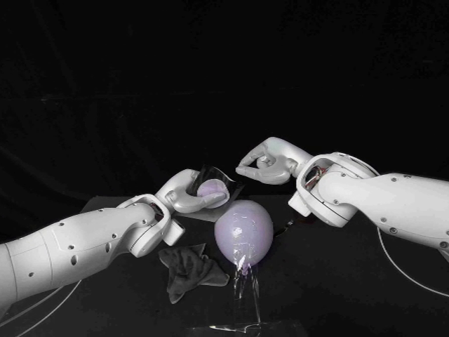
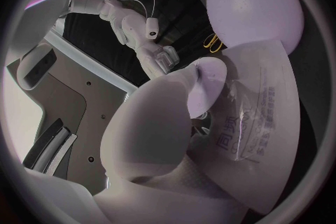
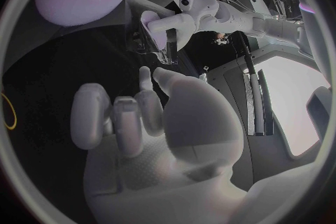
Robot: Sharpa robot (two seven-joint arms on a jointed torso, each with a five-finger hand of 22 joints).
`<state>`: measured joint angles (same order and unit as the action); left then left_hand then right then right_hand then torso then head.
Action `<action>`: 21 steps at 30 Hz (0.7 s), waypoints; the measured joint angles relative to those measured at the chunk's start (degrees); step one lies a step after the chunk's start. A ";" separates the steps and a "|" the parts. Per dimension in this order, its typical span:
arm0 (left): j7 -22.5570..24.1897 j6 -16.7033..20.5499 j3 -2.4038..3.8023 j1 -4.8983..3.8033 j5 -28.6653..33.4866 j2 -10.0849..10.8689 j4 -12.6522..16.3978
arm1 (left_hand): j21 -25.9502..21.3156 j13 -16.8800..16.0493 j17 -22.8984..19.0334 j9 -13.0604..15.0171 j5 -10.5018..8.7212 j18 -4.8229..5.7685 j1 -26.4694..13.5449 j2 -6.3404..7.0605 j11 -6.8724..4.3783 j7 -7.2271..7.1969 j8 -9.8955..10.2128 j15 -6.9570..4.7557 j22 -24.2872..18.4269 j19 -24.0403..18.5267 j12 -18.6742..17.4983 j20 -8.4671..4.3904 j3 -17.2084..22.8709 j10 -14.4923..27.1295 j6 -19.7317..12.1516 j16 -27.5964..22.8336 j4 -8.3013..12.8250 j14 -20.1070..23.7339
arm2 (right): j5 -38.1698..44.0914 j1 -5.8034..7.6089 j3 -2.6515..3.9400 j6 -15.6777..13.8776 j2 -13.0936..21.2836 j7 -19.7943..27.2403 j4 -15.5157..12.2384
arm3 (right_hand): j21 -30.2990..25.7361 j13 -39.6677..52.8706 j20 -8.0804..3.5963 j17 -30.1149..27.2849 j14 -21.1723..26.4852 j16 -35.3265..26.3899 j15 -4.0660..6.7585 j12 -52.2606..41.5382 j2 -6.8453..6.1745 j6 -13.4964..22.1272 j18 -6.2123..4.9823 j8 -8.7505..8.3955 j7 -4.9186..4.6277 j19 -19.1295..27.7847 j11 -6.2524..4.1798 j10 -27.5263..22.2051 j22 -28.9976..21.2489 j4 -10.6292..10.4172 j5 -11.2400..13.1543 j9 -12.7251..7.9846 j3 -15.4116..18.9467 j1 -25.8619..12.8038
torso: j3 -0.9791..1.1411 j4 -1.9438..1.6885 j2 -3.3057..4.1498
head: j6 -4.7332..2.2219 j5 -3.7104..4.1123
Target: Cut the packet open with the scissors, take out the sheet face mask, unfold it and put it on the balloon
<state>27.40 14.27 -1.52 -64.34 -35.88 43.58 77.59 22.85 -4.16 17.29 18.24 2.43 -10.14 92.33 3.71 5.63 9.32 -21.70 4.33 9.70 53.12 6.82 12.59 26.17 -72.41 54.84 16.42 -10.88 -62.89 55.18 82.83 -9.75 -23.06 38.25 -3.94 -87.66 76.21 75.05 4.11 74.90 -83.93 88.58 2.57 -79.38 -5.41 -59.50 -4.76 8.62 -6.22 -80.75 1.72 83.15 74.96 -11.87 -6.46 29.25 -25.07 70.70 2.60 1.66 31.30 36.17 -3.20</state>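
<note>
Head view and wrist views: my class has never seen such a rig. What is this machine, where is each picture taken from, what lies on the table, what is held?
This is a robot with two white arms, each ending in a white many-fingered hand. The head view looks down from its head onto a black table. Each wrist view comes from a fisheye camera behind that arm's hand. On the table stands a lilac balloon on a clear stand, a dark cloth beside it; scissors with yellow handles lie nearby. The left hand holds a clear printed packet near the balloon. The right hand has its fingers curled in, apparently empty.
</note>
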 measured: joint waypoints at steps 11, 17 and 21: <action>0.06 0.63 0.00 -0.05 -2.25 -0.18 -0.16 | 0.35 0.11 0.16 0.73 0.11 0.02 0.05 -0.19 0.00 -0.09 0.29 0.01 0.27 -0.21 -0.01 -0.20 -0.16 0.00 -0.09 0.00 0.16 0.01 | 1.07 0.18 0.08 1.82 -1.06 -0.71 0.55 | 1.20 0.02 -0.17 0.01 0.01 0.43 -0.01 -2.16 -0.35 -0.07 0.84 0.46 0.08 -0.64 -0.08 0.68 -0.03 0.41 2.38 0.23 0.41 0.35 | -0.01 0.00 -0.02 | 0.16 0.15; 0.07 0.73 0.00 -0.08 -2.70 -0.20 -0.14 | 0.62 0.17 0.17 0.78 0.11 0.05 0.10 -0.24 0.00 -0.09 0.32 0.02 0.40 -0.21 0.19 -0.20 0.00 0.00 -0.10 0.22 0.31 0.02 | 2.64 0.19 0.08 2.92 -1.89 -1.62 0.99 | 1.59 -0.01 -0.02 0.06 0.01 0.63 -0.01 -2.78 -0.87 -0.07 0.85 0.68 0.08 -0.85 -0.08 0.68 -0.06 0.74 2.61 0.29 0.71 0.87 | -0.04 -0.03 0.00 | 0.27 0.24; 0.07 0.75 0.00 -0.09 -2.86 -0.22 -0.08 | 0.62 0.18 0.17 0.79 0.11 0.42 0.10 -0.23 0.00 -0.10 0.35 0.02 0.39 -0.21 0.21 -0.20 0.00 0.00 -0.10 0.22 0.32 0.02 | 3.95 0.19 0.08 3.49 -2.48 -2.55 1.59 | 1.73 -0.04 -0.20 0.05 0.01 0.75 -0.02 -3.26 -1.32 -0.18 0.86 0.68 0.19 -1.02 -0.08 0.68 -0.05 1.22 2.61 0.33 0.54 1.32 | -0.04 -0.06 0.00 | 0.35 0.30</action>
<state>27.47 15.01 -1.52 -64.43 -38.73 43.37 77.50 23.46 -3.98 17.46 19.03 2.55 -9.72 92.43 3.47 5.62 9.22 -21.35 4.35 10.10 52.92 7.03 12.38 26.17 -72.41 54.74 16.63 -10.57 -62.88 59.13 83.02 -9.67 -19.56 35.78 -6.48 -86.07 77.94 75.02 3.91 74.95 -83.92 89.33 2.56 -82.64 -6.73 -59.68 -3.90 9.30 -6.03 -81.77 1.64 83.83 74.91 -10.65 -3.85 29.58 -24.53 72.02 2.56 1.60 31.30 36.52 -2.91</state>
